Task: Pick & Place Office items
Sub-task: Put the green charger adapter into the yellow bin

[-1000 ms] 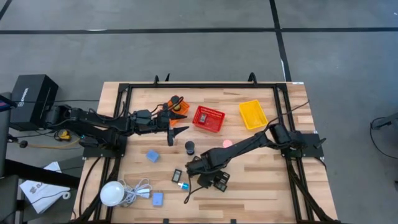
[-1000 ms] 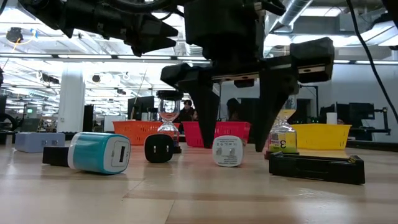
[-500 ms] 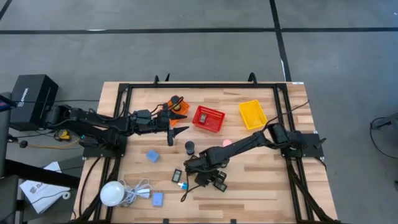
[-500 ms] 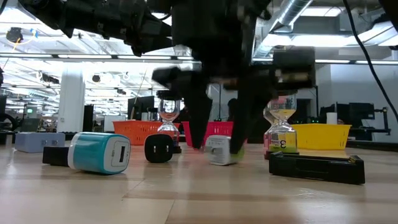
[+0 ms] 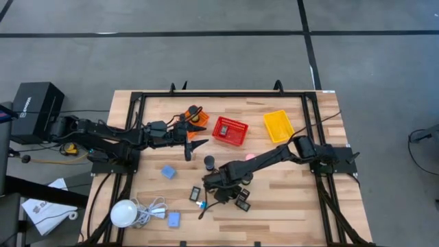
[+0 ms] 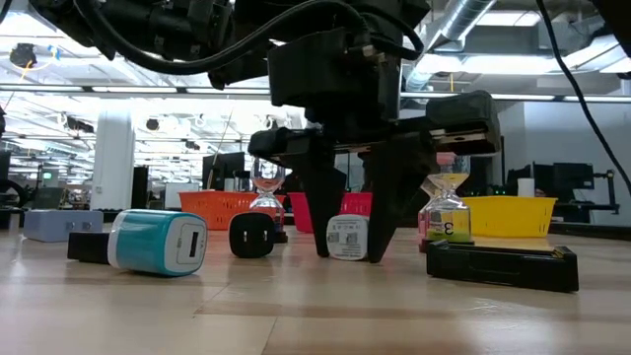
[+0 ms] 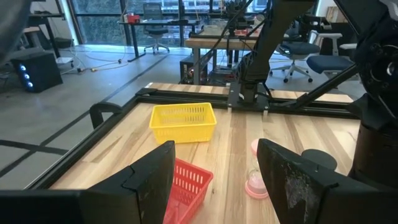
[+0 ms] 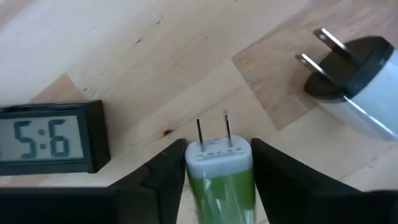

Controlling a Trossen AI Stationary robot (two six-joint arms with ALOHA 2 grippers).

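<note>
A small green and white charger (image 8: 219, 171) stands on the table, its two prongs level. My right gripper (image 6: 349, 237) points down over it at the table's middle front and is closing on it. In the high view the gripper (image 5: 218, 193) hides it. My left gripper (image 5: 190, 143) hovers open above the table beside the orange basket (image 5: 195, 118), with nothing between its fingers (image 7: 155, 180). Other office items lie around: a black clock (image 8: 46, 138), a teal and white charger (image 6: 158, 242), a black plug (image 6: 253, 235). My right gripper is closing on the green and white charger from its two opposite sides (image 8: 189, 177) with its two fingers. The fingers (image 6: 320, 212) come from above, pointing down. The charger stands on the table, its base on the wood.
A red basket (image 5: 230, 130) and a yellow basket (image 5: 279, 126) stand at the back. Two hourglasses (image 6: 449, 212) stand behind the gripper. A flat black box (image 6: 501, 264) lies right of it. A white bulb with cable (image 5: 123, 213) and light-blue pieces (image 5: 169, 171) lie at the front left.
My right gripper has sunk a little toward the table and gone slightly toward its left edge. Its fingers, wide apart a second ago, are closing on the charger. The charger has been nudged a little to the left and now stands straighter.
</note>
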